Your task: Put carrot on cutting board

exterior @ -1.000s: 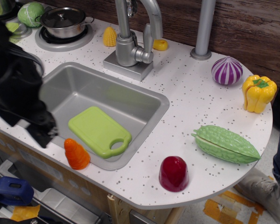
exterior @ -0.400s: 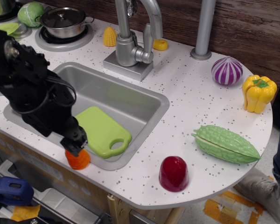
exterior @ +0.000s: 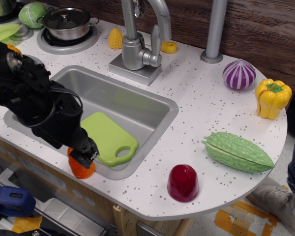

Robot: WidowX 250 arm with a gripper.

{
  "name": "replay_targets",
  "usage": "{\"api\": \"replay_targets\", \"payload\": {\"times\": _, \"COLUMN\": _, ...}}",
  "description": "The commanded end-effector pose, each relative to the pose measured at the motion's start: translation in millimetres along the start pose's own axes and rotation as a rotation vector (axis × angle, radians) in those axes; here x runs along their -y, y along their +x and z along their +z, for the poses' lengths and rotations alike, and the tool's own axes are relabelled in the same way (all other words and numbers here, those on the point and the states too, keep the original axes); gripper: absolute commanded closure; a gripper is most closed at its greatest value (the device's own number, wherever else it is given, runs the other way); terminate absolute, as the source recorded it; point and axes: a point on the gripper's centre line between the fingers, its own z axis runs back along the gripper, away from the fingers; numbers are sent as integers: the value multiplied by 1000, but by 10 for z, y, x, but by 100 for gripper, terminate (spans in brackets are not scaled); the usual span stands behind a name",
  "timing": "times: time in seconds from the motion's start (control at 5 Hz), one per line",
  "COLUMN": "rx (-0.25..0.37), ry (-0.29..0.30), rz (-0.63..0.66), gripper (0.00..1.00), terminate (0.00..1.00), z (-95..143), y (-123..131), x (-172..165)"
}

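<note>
The carrot, a stubby orange cone, stands on the counter's front edge just left of the sink's front corner. The lime-green cutting board lies flat in the sink, its handle hole toward the front right. My black gripper has come down over the carrot's top and hides its tip. The fingers seem to straddle the carrot with the jaws apart. The arm stretches up to the left and covers the sink's left part and the board's left end.
A dark red vegetable and a bumpy green gourd lie on the counter to the right. A yellow pepper and a purple onion sit further back. The faucet stands behind the sink, a pot at back left.
My arm has swung in from the left to the carrot, then lowered slightly, so the gripper now covers the carrot's top. The carrot and board have not moved.
</note>
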Motion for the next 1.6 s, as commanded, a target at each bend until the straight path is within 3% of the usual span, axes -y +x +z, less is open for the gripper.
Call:
{"api": "replay_targets", "payload": {"times": 0.0, "rx": 23, "ry": -12, "rz": -5, "gripper": 0, "terminate": 0, "z": -64, "y": 35, "x": -51}}
{"api": "replay_targets", "payload": {"times": 0.4, "rx": 17, "ry": -34, "rz": 16, "gripper": 0, "terminate": 0, "z": -143, "y": -12, "x": 16}}
{"api": "replay_targets", "payload": {"times": 0.6, "rx": 18, "ry": -42, "rz": 20, "gripper": 100, "terminate": 0, "z": -182, "y": -44, "x": 29}}
{"api": "replay_targets", "payload": {"times": 0.8, "rx": 16, "ry": -42, "rz": 20, "gripper": 100, "terminate": 0, "z": -181, "y": -37, "x": 20}}
{"api": "replay_targets", "payload": {"times": 1.0, "rx": 7, "ry": 28, "rz": -15, "gripper": 100, "terminate": 0, "z": -14, "y": 214, "x": -95}}
{"api": "replay_targets", "payload": {"times": 1.2, "rx": -8, "ry": 47, "rz": -76, "gripper": 100, "terminate": 0, "z": 110, "y": 511, "x": -304}}
{"api": "replay_targets", "payload": {"times": 1.4, "rx": 0, "ry": 69, "rz": -152, "gripper": 100, "terminate": 0, "z": 17, "y": 738, "x": -458}}
